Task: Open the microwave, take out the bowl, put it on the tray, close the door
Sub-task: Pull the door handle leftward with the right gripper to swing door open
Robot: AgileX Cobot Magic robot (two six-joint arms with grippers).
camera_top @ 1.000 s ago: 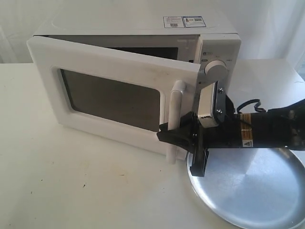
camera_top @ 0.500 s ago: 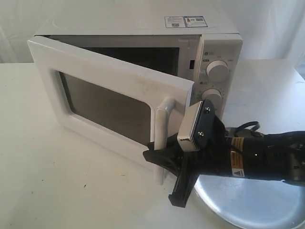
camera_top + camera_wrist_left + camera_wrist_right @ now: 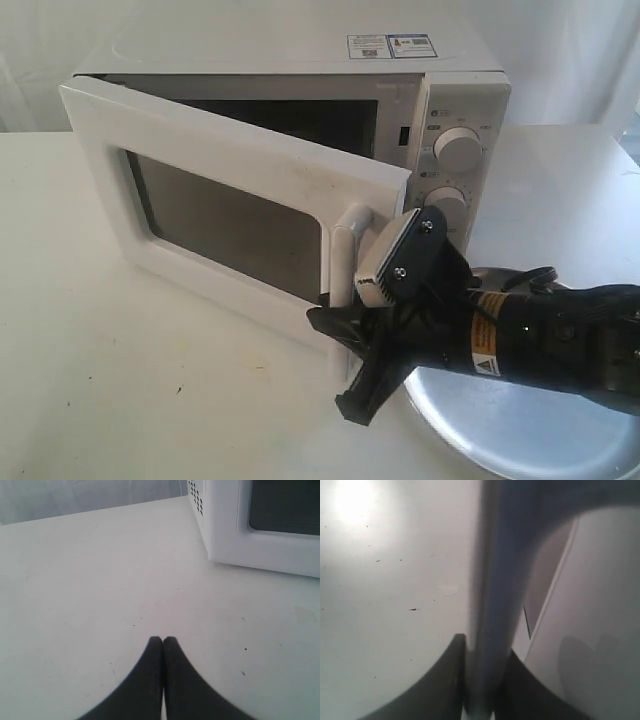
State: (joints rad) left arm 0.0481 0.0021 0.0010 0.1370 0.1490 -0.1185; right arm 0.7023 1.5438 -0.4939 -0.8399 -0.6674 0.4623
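The white microwave [image 3: 455, 95] stands at the back with its door [image 3: 220, 190] swung partly open. My right gripper [image 3: 338, 362] is shut on the lower end of the door's vertical white bar handle [image 3: 345, 250]. In the right wrist view the handle [image 3: 500, 580] runs between the two black fingers [image 3: 445, 680] of that gripper [image 3: 485, 652]. The silver tray [image 3: 560, 435] lies under the right arm at the front right. My left gripper [image 3: 163, 641] is shut and empty, high over the table beside the microwave's [image 3: 220, 535] vented side. The bowl is hidden from view.
The white table [image 3: 150, 380] stretches out in front of and left of the door. A black coiled cable [image 3: 520, 280] lies by the right arm behind the tray. White curtains hang behind the microwave.
The door has swung further open, pulled by the handle. My right gripper moved forward and left with it. The left gripper shows no movement.
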